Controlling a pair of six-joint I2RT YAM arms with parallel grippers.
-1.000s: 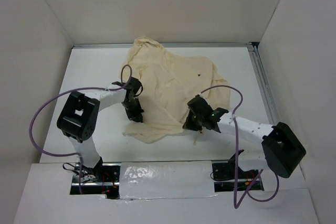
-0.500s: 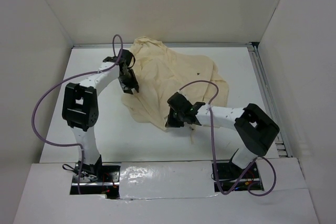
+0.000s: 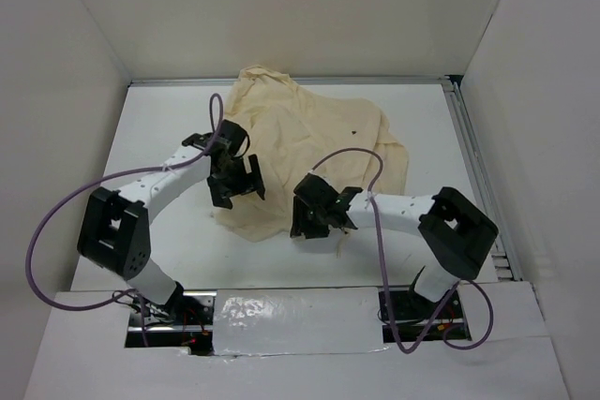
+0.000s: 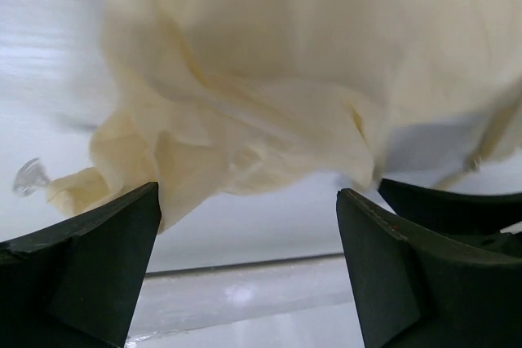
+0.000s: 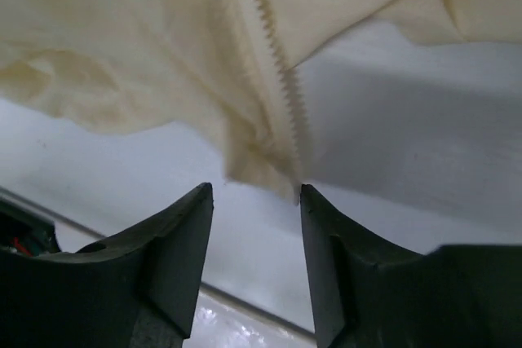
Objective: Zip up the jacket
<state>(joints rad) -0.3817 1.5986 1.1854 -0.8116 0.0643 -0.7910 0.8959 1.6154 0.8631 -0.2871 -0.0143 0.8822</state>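
Over the last second the left gripper swung out to the jacket's 10 o'clock edge and has now come back to its 8 o'clock hem, jaws wide and empty with fabric hanging just beyond them. The right gripper slid leftward along the near hem to 6 o'clock; its jaws stand narrowly apart with the bottom end of the zipper teeth right at their tips, not clearly pinched. The jacket lies rumpled from the table's centre toward 12 o'clock, its near hem drawn in. The zipper is found but not yet joined.
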